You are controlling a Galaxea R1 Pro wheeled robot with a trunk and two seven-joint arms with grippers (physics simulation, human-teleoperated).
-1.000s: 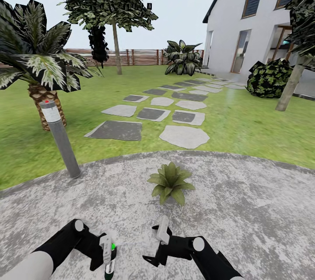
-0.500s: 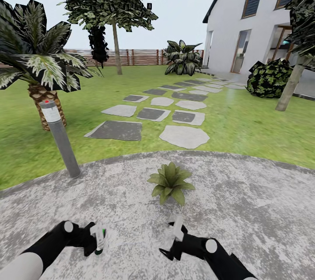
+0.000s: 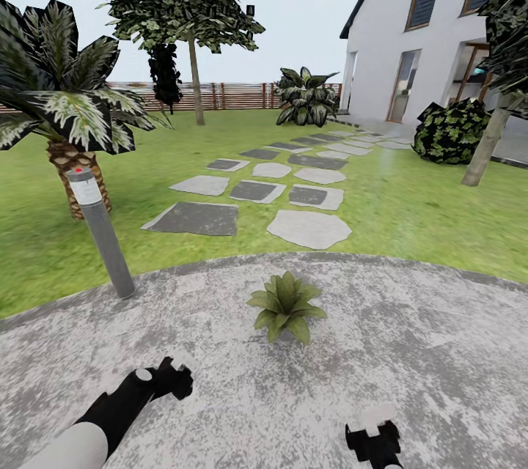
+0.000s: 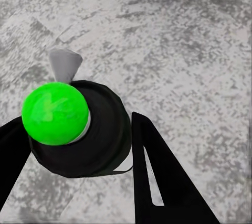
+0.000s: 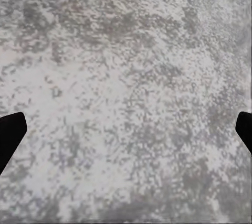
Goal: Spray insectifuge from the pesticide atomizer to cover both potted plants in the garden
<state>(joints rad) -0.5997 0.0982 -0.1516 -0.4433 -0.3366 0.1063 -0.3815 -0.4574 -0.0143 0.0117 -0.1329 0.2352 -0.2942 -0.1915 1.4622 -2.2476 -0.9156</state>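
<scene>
One potted plant, a low rosette of green leaves, stands on the round grey stone patio just ahead of my arms. The pesticide atomizer shows end-on in the left wrist view, with a bright green round cap, a black body and a grey nozzle. My left gripper is shut on it, one black finger on each side. In the head view, the left gripper points down at the patio, short and left of the plant. My right gripper is low at the right. It is open over bare stone.
A grey bollard lamp stands at the patio's left edge, with a scaly-trunked palm behind it. Grey stepping stones lead across the lawn toward a white house. A dark bush, trees and a slatted wooden fence stand farther back.
The right arm has dropped and swung outward. The left gripper has turned downward with the atomizer in it. The right gripper has moved right, toward the view's bottom edge. The camera has not moved.
</scene>
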